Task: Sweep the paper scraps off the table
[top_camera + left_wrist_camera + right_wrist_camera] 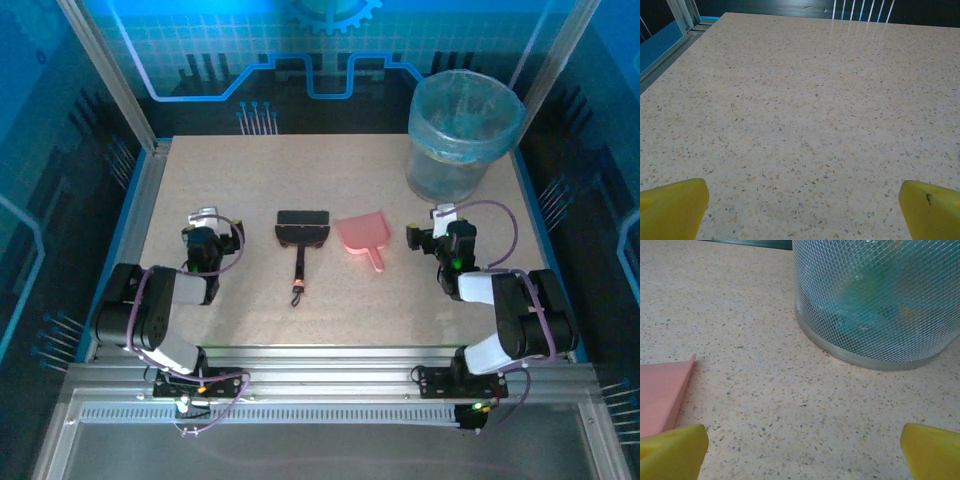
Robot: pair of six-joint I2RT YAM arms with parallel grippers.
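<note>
top external view: our beige speckled table (pixel 240 300) bears a black brush (pixel 300 230) and pink plastic dustpan (pixel 358 233); blurred green shapes, perhaps paper scraps (pixel 865 300), lie inside the silver mesh bin (pixel 445 175). left gripper (pixel 802 210) and right gripper (pixel 802 450) gape wide, empty.

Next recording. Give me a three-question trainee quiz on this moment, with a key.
1. True or false: the left gripper is holding the hand brush.
2. Multiple choice: seen from above, the pink dustpan lies
A) inside the mesh bin
B) between the hand brush and the right gripper
C) to the left of the hand brush
3. Fill in: the jaws of both grippers stand ____.

Key: 1 false, it holds nothing and the hand brush lies on its own beside the pink dustpan. 2 B. 3 open.
</note>
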